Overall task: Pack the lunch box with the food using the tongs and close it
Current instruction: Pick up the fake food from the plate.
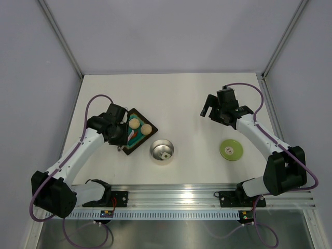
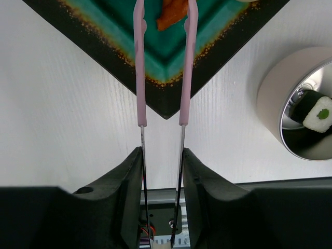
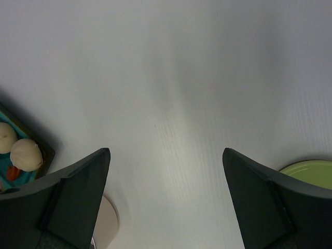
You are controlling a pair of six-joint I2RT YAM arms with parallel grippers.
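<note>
Tongs [image 2: 139,78] pinched in partly closed jaws of left gripper [image 2: 162,153], reaching over tray [image 2: 104,49] at frame top; right gripper [image 1: 209,110] raised upper right, jaws wide, empty.

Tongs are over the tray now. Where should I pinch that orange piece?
Probably across its narrow sides, coming in over the near corner of the tray: the orange piece lies between the two arms of the tongs, held in the left gripper.
</note>
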